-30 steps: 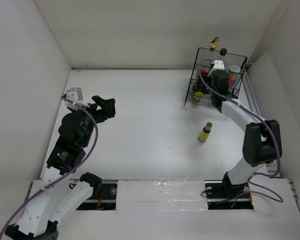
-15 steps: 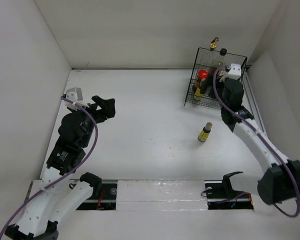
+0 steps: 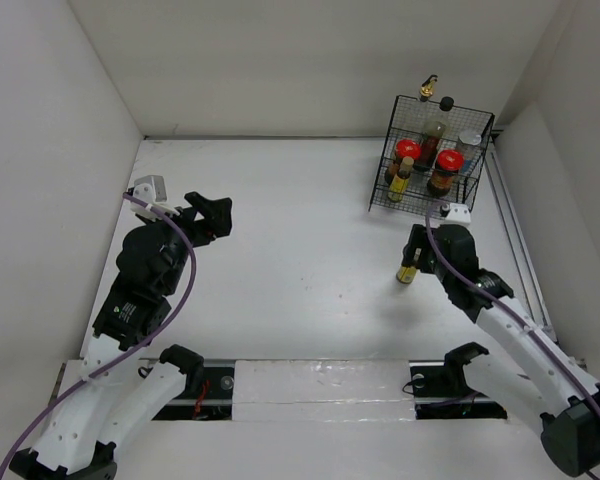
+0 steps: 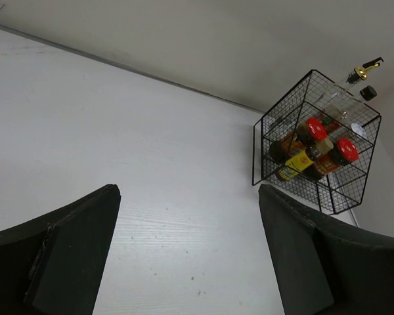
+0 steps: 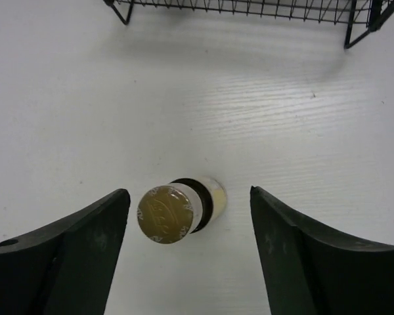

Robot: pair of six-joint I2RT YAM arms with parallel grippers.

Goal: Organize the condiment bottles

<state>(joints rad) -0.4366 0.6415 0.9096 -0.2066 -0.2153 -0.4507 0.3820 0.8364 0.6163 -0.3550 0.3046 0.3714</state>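
A small yellow bottle with a gold cap stands alone on the white table. In the right wrist view the bottle stands upright between my right gripper's open fingers, nearer the left one and untouched. From above, the right gripper hovers over it. The black wire basket at the back right holds two red-capped dark bottles, another yellow bottle, a gold-spouted clear bottle and a white shaker. My left gripper is open and empty at the left.
White walls enclose the table on three sides. In the left wrist view the basket is far off at the upper right, with bare table between the left gripper's fingers. The arm bases sit on a rail at the near edge.
My right arm has drawn back from the basket toward the near side and now sits over the lone yellow bottle. The basket's bottles are uncovered. The left arm has not moved.
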